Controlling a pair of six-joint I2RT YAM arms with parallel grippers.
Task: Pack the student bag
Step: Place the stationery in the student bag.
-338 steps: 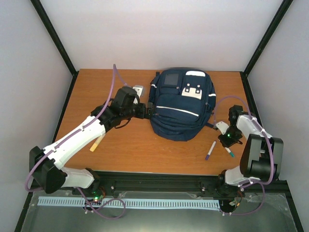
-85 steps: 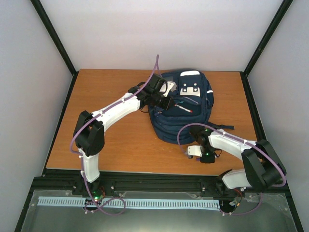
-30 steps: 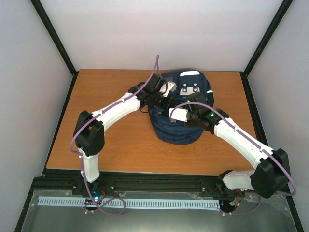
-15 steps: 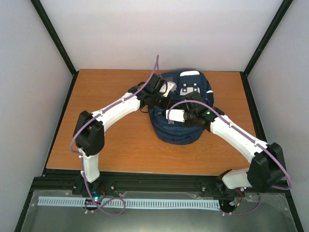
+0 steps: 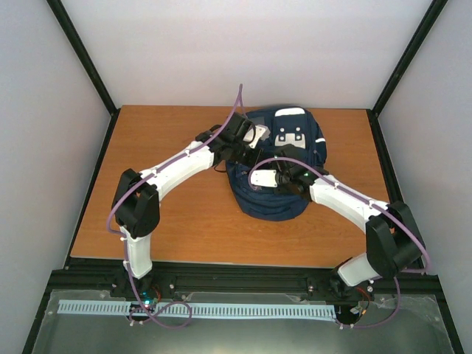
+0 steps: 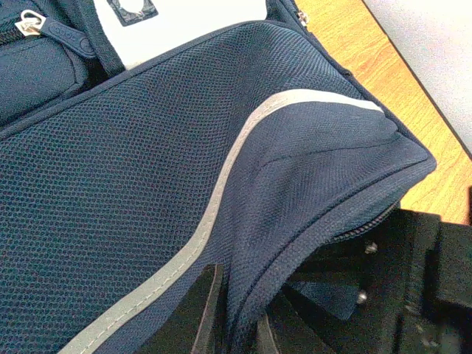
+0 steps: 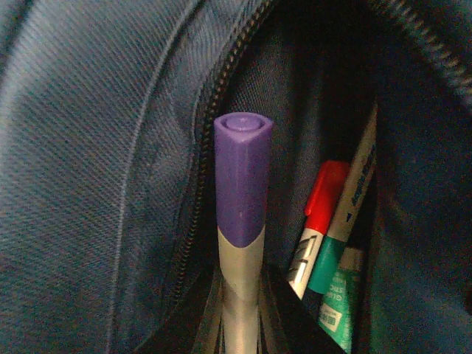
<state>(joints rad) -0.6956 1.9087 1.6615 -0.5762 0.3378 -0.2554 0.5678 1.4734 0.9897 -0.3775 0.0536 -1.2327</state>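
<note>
Student bag [image 5: 269,206]: beneath both my grippers. My left gripper [image 6: 234,324]: pinched on pocket flap [image 6: 310,184]. My right gripper [image 7: 240,324]: clamped on purple-capped marker [image 7: 241,192], long axis aimed into pocket mouth [image 7: 324,110]; right arm nearer.

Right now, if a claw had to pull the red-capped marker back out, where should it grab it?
Probably by its red cap, reaching in through the open zip of the student bag. The cap is the marker's most exposed part, with free space on its left; its right side lies against the teal marker, so that side is tight.
</note>
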